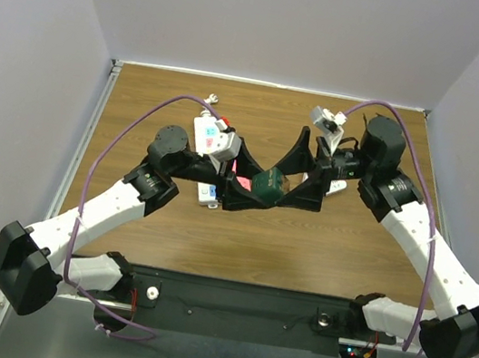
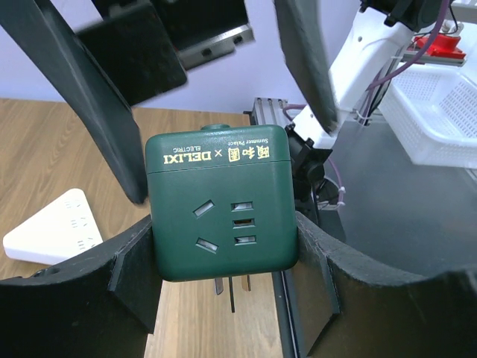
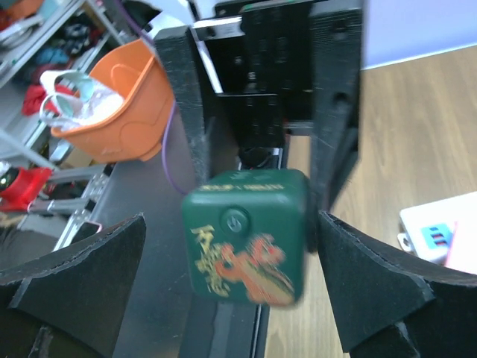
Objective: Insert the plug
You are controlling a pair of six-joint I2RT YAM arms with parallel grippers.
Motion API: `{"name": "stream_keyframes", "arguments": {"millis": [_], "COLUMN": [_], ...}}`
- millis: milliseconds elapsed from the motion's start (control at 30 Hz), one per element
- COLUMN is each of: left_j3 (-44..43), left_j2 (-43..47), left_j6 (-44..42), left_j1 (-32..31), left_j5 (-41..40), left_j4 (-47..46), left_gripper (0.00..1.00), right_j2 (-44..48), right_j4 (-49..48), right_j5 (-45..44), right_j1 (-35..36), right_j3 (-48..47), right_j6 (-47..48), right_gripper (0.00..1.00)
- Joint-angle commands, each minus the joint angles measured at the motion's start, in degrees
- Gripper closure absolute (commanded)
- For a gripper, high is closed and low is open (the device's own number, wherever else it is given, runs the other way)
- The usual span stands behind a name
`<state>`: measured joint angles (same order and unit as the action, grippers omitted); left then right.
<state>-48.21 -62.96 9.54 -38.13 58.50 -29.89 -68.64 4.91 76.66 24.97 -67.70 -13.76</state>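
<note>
The left claw [image 1: 251,190] grips a dark green cube-shaped plug adapter [image 2: 220,201] by two opposite sides, its black pads [image 2: 134,276] pressed flat against them. Just left of the cube, a white rectangular power strip [image 2: 56,231] lies on the wooden counter [image 1: 347,252], partly under that arm. The cube hangs over the middle of the counter, with metal prongs [image 2: 231,287] jutting from its lower edge. One face has two slanted slots and three small rectangular ports. Gold lettering, upside down in the left wrist view, reads "DELIXI ELECTRIC" and "Summer Palace" beside Chinese characters. Another face carries a round button and a blurred gold-and-red ornament. The right claw [image 1: 300,173] gapes wide, a finger on each side of the cube, neither touching it. Off the counter sit an orange bucket [image 3: 123,104] and a white mesh basket [image 2: 440,112].
</note>
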Motion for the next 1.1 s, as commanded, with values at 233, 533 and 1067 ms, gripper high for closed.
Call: {"name": "stream_keyframes", "arguments": {"millis": [233, 533, 1067], "left_j3": [0.6, 1.6, 3.4], "left_j2": [1.1, 2.1, 2.1], "left_j6": [3.4, 5.0, 6.5], "left_j1": [0.3, 0.3, 1.0], "left_j5": [1.1, 0.2, 1.1], "left_j4": [-7.0, -9.7, -10.1], "left_gripper": [1.00, 1.00, 1.00], "right_j2": [0.1, -0.1, 0.2], "right_j4": [-2.4, -1.3, 0.3], "right_j5": [-4.9, -6.1, -10.9], "right_j1": [4.9, 5.1, 5.3], "right_j3": [0.3, 2.0, 1.1], "right_j6": [2.3, 2.9, 7.2], "right_gripper": [0.01, 0.07, 0.35]}}
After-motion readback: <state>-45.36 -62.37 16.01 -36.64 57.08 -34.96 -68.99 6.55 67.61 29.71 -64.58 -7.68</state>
